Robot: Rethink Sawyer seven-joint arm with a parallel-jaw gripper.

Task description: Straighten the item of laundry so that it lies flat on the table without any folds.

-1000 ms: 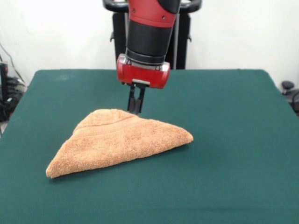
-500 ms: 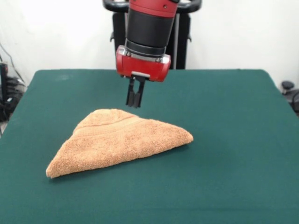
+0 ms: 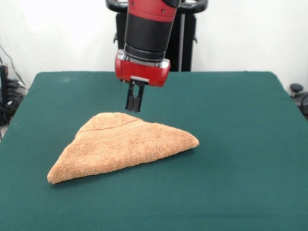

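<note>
The item of laundry (image 3: 122,144) is an orange-tan terry towel folded over into a triangle, with its long edge towards the camera and its peak at the far side. It rests on the dark green table (image 3: 240,144). My gripper (image 3: 134,109) hangs from the red and black arm just above the towel's far peak, clear of the cloth. Its two black fingers are pressed together with nothing between them.
The arm's black pedestal (image 3: 185,43) stands behind the table's far edge. Cables and dark equipment (image 3: 7,96) lie off the left side, and a dark object (image 3: 298,94) sits off the right side.
The gripper has barely moved above the towel's far peak. The towel has kept its shape and place.
</note>
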